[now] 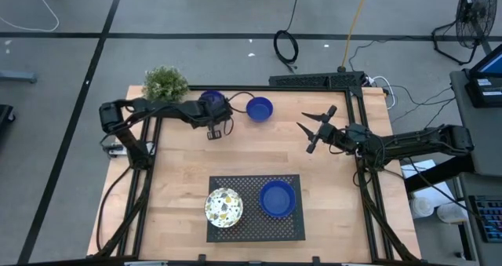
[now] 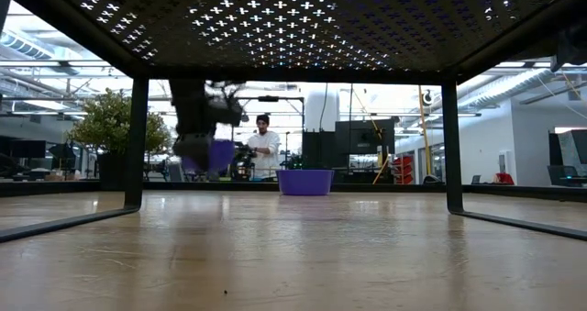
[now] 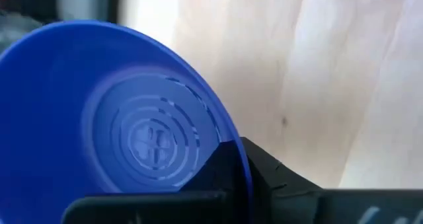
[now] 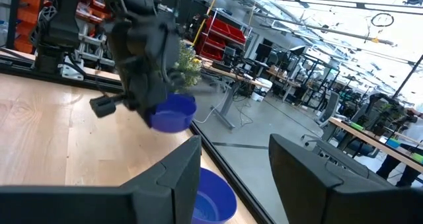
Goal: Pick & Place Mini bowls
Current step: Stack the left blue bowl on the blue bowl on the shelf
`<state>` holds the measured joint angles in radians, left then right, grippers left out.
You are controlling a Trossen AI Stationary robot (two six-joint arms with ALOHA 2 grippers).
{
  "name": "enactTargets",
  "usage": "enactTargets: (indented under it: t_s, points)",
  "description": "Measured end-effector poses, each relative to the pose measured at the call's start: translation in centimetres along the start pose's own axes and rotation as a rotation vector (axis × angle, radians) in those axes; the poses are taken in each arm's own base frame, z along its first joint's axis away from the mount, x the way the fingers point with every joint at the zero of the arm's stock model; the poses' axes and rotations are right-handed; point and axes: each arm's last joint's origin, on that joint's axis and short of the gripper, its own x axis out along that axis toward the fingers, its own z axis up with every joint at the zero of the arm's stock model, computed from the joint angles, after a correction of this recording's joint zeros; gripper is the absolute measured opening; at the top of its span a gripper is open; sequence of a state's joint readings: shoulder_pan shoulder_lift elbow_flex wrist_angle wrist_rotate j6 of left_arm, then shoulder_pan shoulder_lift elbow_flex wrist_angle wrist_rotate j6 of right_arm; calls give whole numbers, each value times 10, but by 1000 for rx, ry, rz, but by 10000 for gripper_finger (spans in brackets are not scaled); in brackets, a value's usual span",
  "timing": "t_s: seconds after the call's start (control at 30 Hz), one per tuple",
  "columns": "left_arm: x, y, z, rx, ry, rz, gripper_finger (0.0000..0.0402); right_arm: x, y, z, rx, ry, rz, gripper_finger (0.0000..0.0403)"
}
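**Blue bowl gripped at the desk's far edge**

Blue and glossy, the mini bowl sat clamped in my left fingers, lifted clear of the wooden desk near the far edge, just beside the potted plant. It hung tilted, its open mouth turned sideways toward my wrist so I saw the ringed bottom; being round, it had no long axis. A second blue bowl stood upright on the desk close by. My right fingers were partly open and empty, above the desk's right side. On the dark perforated mat near the front lay a speckled white bowl and another blue bowl, both mouth up.
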<state>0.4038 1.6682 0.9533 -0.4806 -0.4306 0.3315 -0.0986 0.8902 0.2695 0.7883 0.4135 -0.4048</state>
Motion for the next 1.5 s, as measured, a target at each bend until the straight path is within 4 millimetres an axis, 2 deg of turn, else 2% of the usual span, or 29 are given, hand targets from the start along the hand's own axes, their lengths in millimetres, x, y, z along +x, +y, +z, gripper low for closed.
enactTargets:
  t_s: [0.17,0.3,0.47,0.57,0.73,0.87,0.97,1.1,1.23,1.4,1.5]
  points:
    - [-35,1,16,33,-110,84,18,0,0,0,1,-1,-1,164]
    - [-69,4,29,34,-237,105,6,0,0,1,14,-7,-3,164]
    - [-108,0,41,80,-363,132,15,0,-1,1,25,-13,-6,164]
    - [-125,-5,48,136,-394,184,8,0,-1,1,25,-14,-6,164]
    - [-145,-18,56,210,-450,236,14,0,-1,3,39,-25,-10,164]
    - [-150,-27,56,252,-459,247,9,0,-2,3,69,-34,-14,164]
    - [-153,-31,56,263,-468,243,7,1,-3,8,158,-49,-32,164]
    - [-155,-35,56,299,-460,273,15,18,-7,33,210,76,-15,164]
    - [-155,-35,56,337,-455,283,6,49,-20,80,221,241,47,164]
    - [-155,-34,56,396,-434,322,12,92,-35,137,233,256,169,165]
    - [-155,-33,55,444,-409,365,6,121,-34,152,185,293,188,173]
